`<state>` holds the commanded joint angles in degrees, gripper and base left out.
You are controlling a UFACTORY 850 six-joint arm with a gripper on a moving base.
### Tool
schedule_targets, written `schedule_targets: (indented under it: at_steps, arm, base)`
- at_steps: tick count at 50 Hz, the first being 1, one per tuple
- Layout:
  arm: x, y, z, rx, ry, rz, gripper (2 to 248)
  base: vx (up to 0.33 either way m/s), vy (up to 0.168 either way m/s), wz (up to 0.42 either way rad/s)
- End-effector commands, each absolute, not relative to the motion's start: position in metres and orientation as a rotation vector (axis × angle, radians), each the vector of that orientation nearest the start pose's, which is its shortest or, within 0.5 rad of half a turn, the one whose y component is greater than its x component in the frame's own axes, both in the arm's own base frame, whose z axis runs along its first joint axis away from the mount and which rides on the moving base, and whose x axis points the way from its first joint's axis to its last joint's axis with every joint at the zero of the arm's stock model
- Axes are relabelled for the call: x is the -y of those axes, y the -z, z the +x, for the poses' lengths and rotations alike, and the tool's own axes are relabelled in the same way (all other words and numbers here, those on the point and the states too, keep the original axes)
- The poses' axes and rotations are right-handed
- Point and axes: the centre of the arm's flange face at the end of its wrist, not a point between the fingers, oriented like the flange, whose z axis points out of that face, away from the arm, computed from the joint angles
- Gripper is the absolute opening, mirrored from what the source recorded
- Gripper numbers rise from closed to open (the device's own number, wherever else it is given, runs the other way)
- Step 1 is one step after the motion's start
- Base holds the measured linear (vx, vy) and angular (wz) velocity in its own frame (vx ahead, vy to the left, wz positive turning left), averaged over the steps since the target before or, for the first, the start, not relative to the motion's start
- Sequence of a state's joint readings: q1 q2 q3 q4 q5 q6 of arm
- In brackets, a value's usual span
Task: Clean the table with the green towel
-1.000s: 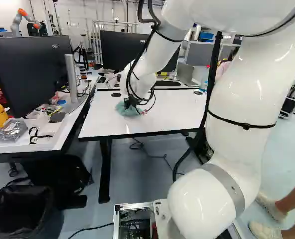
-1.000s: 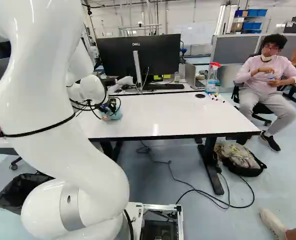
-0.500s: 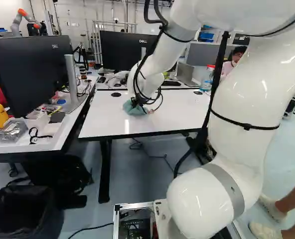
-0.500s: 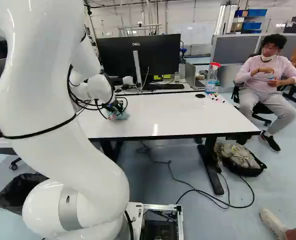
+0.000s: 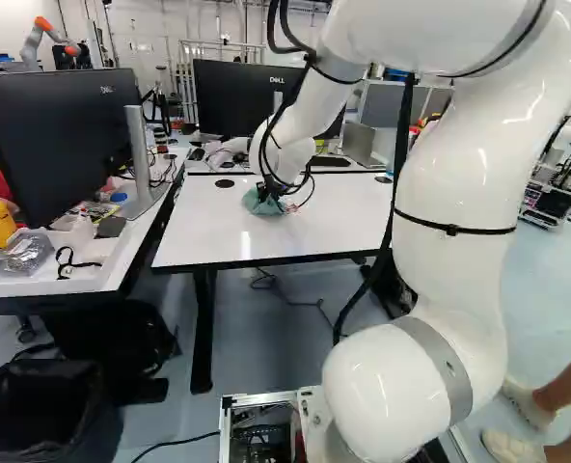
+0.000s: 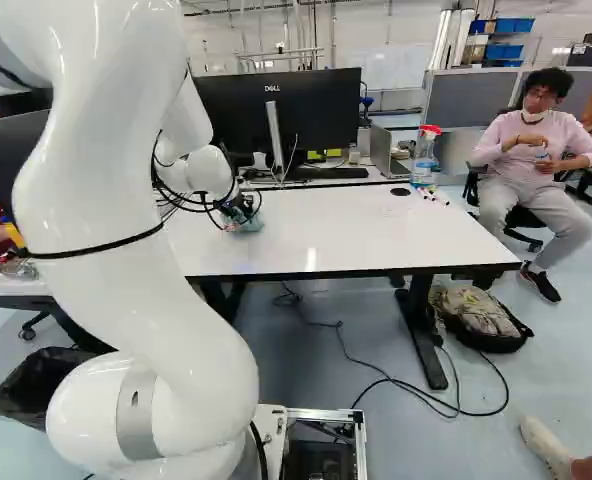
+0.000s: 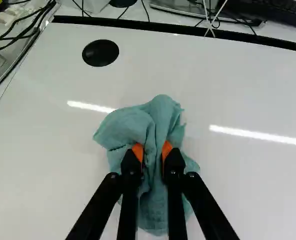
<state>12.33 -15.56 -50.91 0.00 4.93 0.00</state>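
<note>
1. Wrist view: fingers [image 7: 131, 172] slightly apart, grasping the green towel [image 7: 158, 117] between orange pads [image 7: 166, 149].
2. Left base view: green towel under the gripper [image 5: 268, 194], on the white table [image 5: 218, 236], eleven o'clock from the lowest joint [image 5: 392, 395].

Green towel [image 7: 130, 125]: now farther across my bench [image 5: 334, 222] and more to the right
Claw [image 5: 270, 190]: has travelled with it
My arm [image 5: 459, 188]: now leans farther forward

one towel [image 7: 160, 117], one laptop [image 6: 381, 152], one spray bottle [image 6: 424, 160] show.
</note>
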Motion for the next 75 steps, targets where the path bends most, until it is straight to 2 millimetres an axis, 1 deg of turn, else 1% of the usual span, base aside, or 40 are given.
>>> schedule_targets:
  at_steps: [9, 17, 34, 44, 52, 62, 75]
  arm:
    - [-0.125, -0.410, 0.532, 0.330, 1.058, -2.854, 59]
    - [-0.138, -0.409, 0.539, 0.357, 1.062, -2.842, 59]
    - [-0.166, -0.409, 0.539, 0.425, 1.058, -2.814, 59]
    - [-0.179, -0.409, 0.528, 0.463, 1.048, -2.802, 59]
    - [-0.183, -0.410, 0.514, 0.484, 1.037, -2.798, 59]
    - [-0.180, -0.411, 0.496, 0.493, 1.024, -2.800, 59]
    - [-0.164, -0.411, 0.478, 0.470, 1.015, -2.816, 59]
  base:
    - [0.000, 0.000, 0.000]
    - [0.000, 0.000, 0.000]
    - [0.000, 0.000, 0.000]
    - [0.000, 0.000, 0.000]
    - [0.000, 0.000, 0.000]
    - [0.000, 0.000, 0.000]
    - [0.000, 0.000, 0.000]
